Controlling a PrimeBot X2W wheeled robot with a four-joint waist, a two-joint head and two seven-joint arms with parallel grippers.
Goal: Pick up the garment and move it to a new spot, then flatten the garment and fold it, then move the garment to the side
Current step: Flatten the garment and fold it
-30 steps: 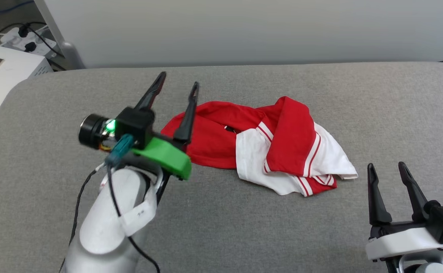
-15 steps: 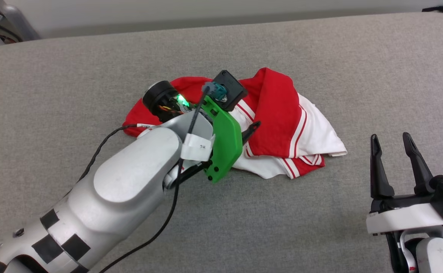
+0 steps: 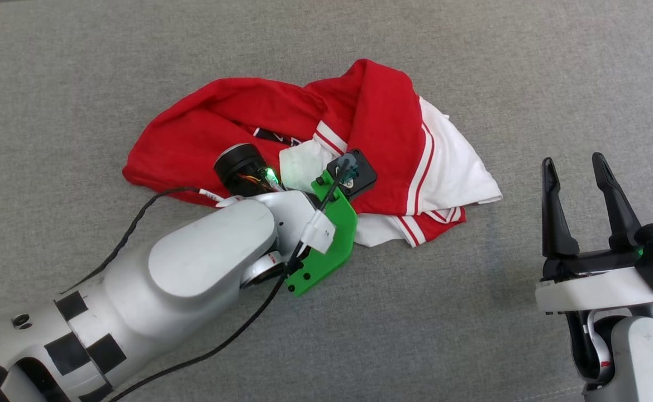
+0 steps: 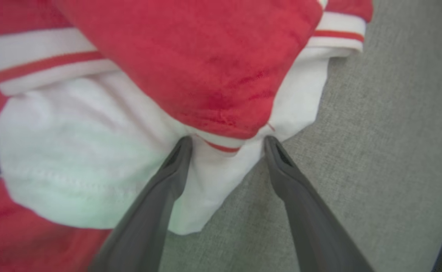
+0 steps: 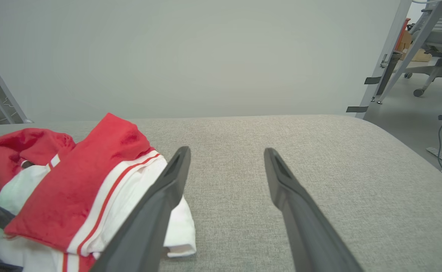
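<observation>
While reaching onto the crumpled garment (image 3: 382,111) on the grey tabletop (image 3: 471,335), straddles a white-and-red fold with left pincer (image 4: 228,142) spread wide, and holds right pincer (image 3: 573,161) equally wide, empty, off to its right.

Left gripper (image 4: 227,140) seen along its two dark fingers, jaws spread apart, tips against the crumpled garment (image 4: 213,68), a red fold edged with striped trim lying over white fabric between them, grey cloth surface (image 4: 387,132) at right
</observation>
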